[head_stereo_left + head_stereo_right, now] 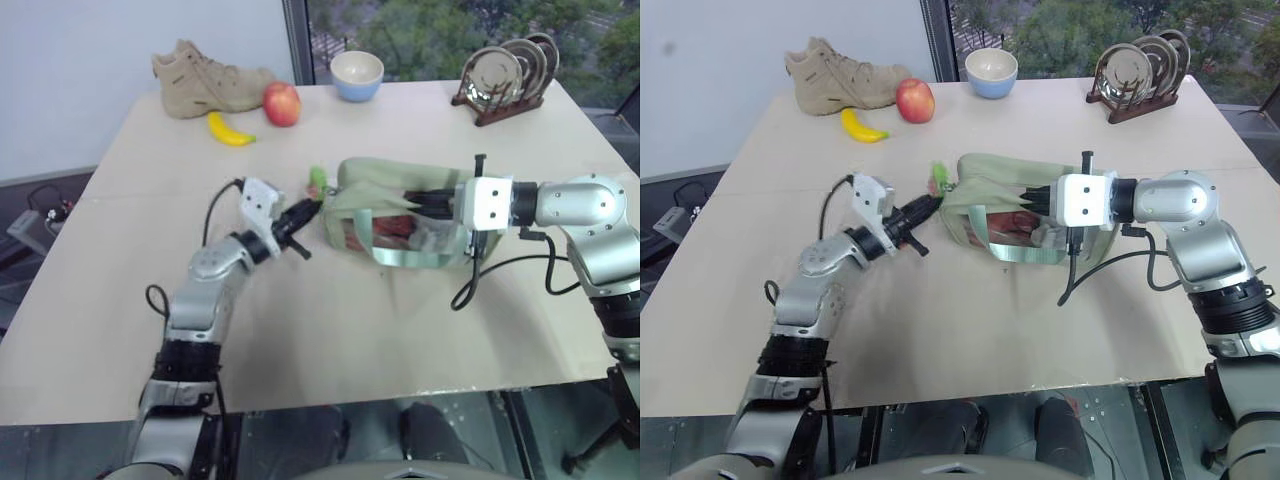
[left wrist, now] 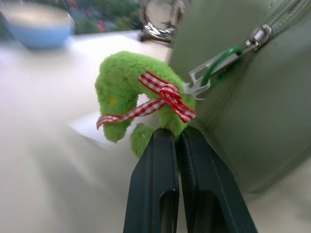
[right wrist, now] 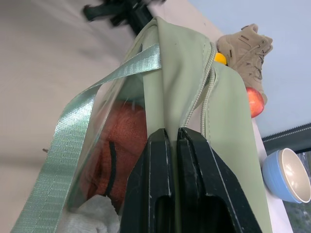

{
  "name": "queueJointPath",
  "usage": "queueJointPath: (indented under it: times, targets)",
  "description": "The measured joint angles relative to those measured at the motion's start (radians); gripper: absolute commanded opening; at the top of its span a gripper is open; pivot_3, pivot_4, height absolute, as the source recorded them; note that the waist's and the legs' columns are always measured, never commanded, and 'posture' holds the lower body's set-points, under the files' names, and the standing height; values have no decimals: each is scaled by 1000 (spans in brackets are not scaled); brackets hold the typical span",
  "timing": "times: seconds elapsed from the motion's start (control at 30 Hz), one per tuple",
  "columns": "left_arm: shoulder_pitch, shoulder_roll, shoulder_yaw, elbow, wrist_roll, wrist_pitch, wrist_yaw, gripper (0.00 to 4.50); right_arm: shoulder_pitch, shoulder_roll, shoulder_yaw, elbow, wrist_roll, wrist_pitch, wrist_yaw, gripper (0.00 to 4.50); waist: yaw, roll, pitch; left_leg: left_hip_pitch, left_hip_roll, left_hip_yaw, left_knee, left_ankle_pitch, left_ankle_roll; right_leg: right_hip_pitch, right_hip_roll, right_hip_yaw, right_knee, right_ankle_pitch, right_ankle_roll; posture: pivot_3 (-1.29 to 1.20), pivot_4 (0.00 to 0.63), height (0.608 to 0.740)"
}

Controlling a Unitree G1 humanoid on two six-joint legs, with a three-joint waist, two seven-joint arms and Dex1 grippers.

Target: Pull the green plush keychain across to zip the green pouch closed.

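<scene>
Green plush keychain (image 2: 127,92) pinched at the pouch's left end

My left gripper (image 2: 177,141) has its jaws pressed onto the charm's lower edge; my right gripper (image 3: 171,141) clamps the green pouch (image 1: 395,205) fabric, mid-surface (image 1: 330,330), zipper end toward me unclosed

Keychain (image 1: 317,182) left of pouch (image 1: 400,215) — bowl (image 1: 357,75) behind.

1. Beige table (image 1: 330,330): spans the space beneath and around both jaws.
2. White wall (image 1: 90,60): beyond the left jaws.
3. Window (image 1: 440,30): beyond the right jaws, showing trees.
</scene>
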Motion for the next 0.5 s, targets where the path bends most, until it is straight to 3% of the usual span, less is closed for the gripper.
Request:
queueJointPath:
  times: [0.2, 0.4, 0.43, 0.47, 0.5]
  targets:
    - [-212, 70, -56, 129, 183, -428, -43, 120, -3, 27, -1, 28, 1, -24, -6, 0, -2, 0, 0, -2, 0, 0, 0, 0, 0, 0, -1, -1, -1, 0, 0, 0, 150, 740]
    - [-320, 79, -166, 241, 282, -629, -108, 120, -7, 41, -1, 48, -8, -32, -10, 0, -1, 0, 0, -5, -1, -2, 1, 0, 0, -1, -1, -3, 0, 0, 0, 0, 150, 740]
    - [-341, 79, -182, 264, 282, -642, -127, 711, -8, 44, -1, 50, -10, -32, -11, 0, -2, 0, 0, -5, -1, -3, 1, 0, 0, -1, -1, -3, 0, 0, 0, 0, 150, 740]
    - [-347, 78, -186, 274, 281, -649, -133, 771, -8, 45, -1, 50, -11, -32, -11, 0, -2, 0, 0, -5, -1, -2, 1, 0, 0, -1, -1, -3, 0, 0, 0, 0, 150, 740]
    - [-359, 70, -197, 302, 278, -666, -152, 1105, -8, 49, -1, 51, -12, -32, -13, 0, -4, 0, 0, -5, -1, -2, 1, 0, 0, -2, -1, -3, 1, 0, 0, 0, 150, 740]
